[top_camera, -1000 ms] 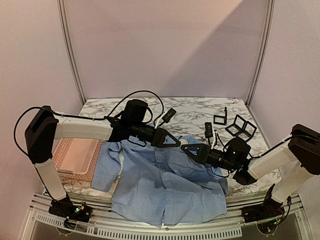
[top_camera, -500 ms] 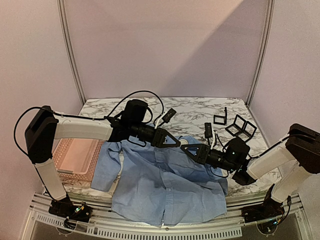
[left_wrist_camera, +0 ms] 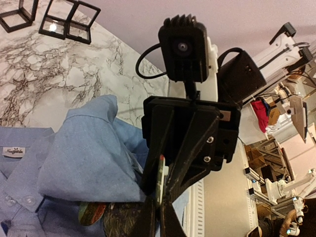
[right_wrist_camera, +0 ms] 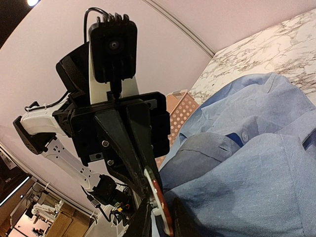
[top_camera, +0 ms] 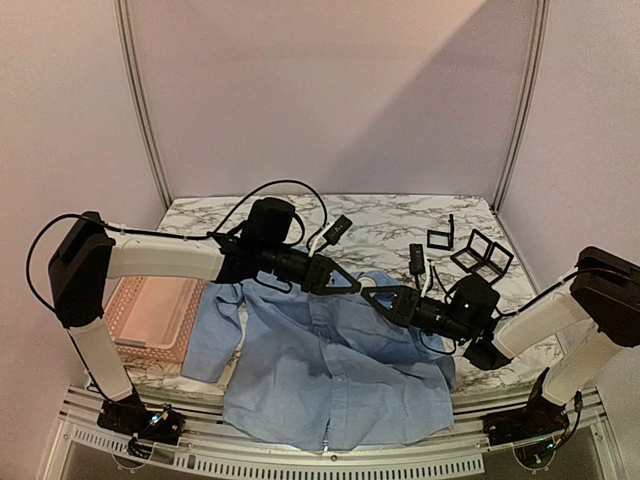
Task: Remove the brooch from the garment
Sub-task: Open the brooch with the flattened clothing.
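While the garment lies spread from the near edge of the table, my arms meet nose to nose at its collar. My left gripper is pinched tight. The jaws of my right gripper are drawn close; whether they grip anything, I cannot tell. Between them sits a red-rimmed disc, seemingly the brooch, not yet off. Next comes a brief closing of my right gripper, then its reopening, with both arms nearly still. Beyond, pink basket and black frames stand apart.

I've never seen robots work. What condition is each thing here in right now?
left gripper: shut.
right gripper: narrowed around the brooch, grip unclear.
brooch: edge-on between those fingers; pinned or freed, unclear.
shirt: spread out, front buttoned.
pink basket: upright beside a sleeve.
black boxes: lying open.
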You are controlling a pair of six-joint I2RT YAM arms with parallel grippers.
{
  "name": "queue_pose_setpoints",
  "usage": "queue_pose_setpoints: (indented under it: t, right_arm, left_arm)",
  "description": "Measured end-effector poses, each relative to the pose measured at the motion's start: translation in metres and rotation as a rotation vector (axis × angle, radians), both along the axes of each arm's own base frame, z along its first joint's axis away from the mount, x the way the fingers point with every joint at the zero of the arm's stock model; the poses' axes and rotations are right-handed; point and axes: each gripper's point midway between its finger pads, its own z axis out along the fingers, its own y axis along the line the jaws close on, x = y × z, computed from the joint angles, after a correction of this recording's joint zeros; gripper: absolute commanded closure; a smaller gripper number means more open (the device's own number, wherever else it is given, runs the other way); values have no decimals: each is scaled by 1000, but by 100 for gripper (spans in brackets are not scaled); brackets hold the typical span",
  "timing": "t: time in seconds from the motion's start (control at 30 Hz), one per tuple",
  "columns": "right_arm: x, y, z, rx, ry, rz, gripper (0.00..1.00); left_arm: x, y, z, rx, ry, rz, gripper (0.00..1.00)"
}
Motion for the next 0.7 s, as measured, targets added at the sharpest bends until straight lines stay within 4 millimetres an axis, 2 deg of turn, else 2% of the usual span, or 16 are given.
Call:
queue_pose_setpoints:
  t: [0.7]
  right_arm:
    - [4,1,-3,31,38,2,98]
  left_arm:
    - [1,2,-3,17,9,11,100]
